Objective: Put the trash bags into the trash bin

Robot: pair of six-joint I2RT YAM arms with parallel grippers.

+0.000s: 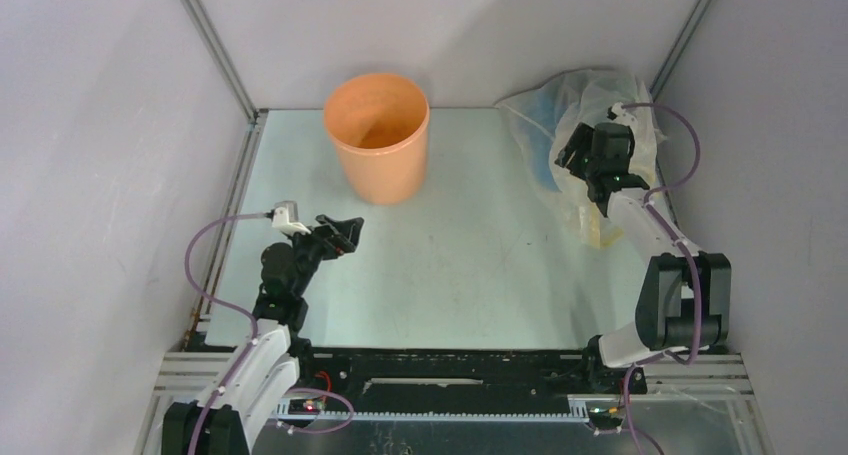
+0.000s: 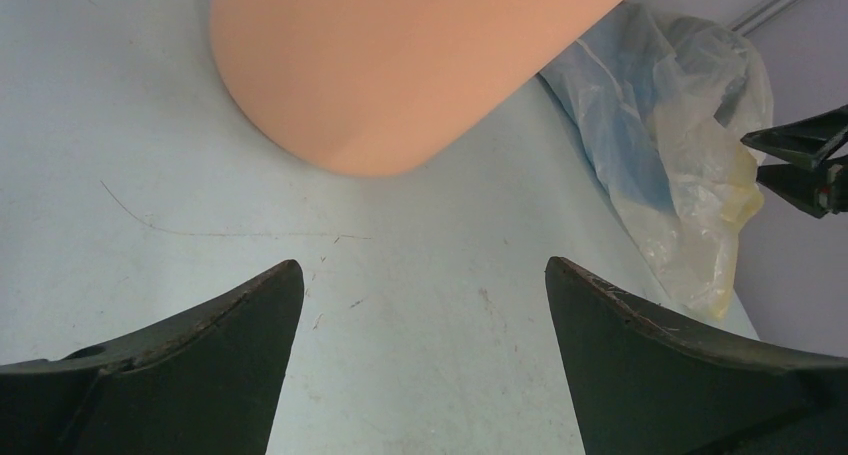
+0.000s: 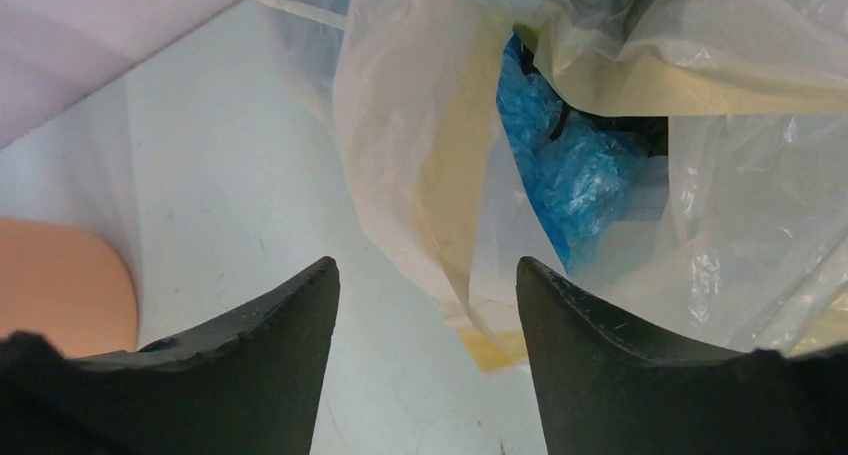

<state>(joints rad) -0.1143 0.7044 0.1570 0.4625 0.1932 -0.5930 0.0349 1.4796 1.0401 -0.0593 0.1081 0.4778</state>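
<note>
The orange trash bin stands upright at the back middle of the table; it also shows in the left wrist view and at the left edge of the right wrist view. The light-blue trash bags lie crumpled inside a clear sack at the back right corner. My right gripper is open and hovers over the sack's near-left side; its jaws hold nothing. My left gripper is open and empty above bare table, in front of the bin.
The clear sack has pale yellow film in it and spreads along the right wall. Walls with metal frame posts close in the table on the left, back and right. The right gripper's open fingers show beside the sack.
</note>
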